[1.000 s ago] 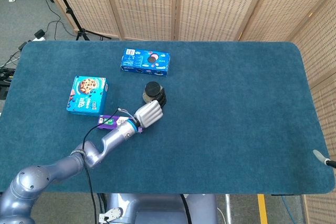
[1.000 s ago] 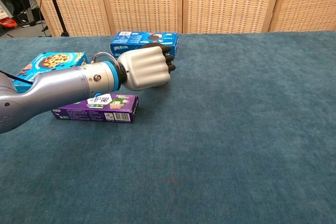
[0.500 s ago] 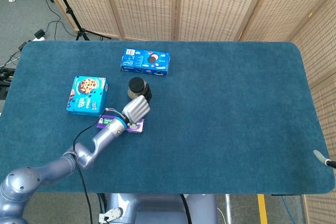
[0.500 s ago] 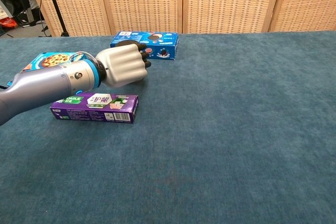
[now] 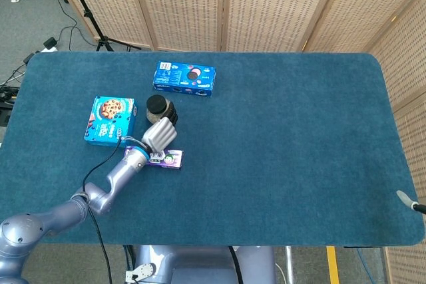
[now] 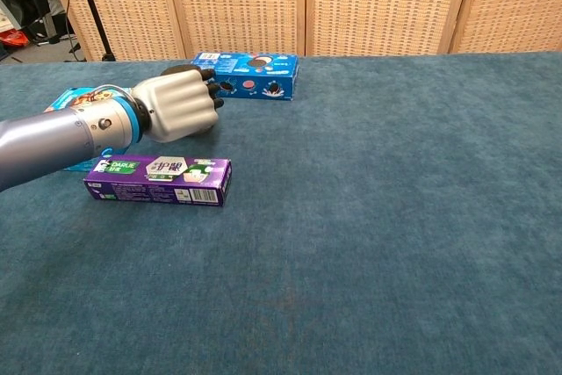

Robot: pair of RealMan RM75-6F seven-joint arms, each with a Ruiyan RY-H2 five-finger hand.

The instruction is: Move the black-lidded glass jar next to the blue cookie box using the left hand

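The glass jar with a black lid is gripped from the near side by my left hand, fingers wrapped round it. It stands upright just right of the blue chocolate-chip cookie box, with a small gap between them. In the chest view my left hand hides nearly all of the jar; only the lid's edge shows above the knuckles, and the cookie box peeks out behind the wrist. Whether the jar touches the cloth I cannot tell. A grey sliver at the table's front right edge may be my right hand.
A blue sandwich-cookie box lies further back, right of the jar. A flat purple box lies under my left forearm, near the front. The table has a blue cloth. Wicker screens stand behind it.
My left hand has carried the jar to the left and slightly back, from the middle of the table to beside the chocolate-chip cookie box. The boxes have not moved.
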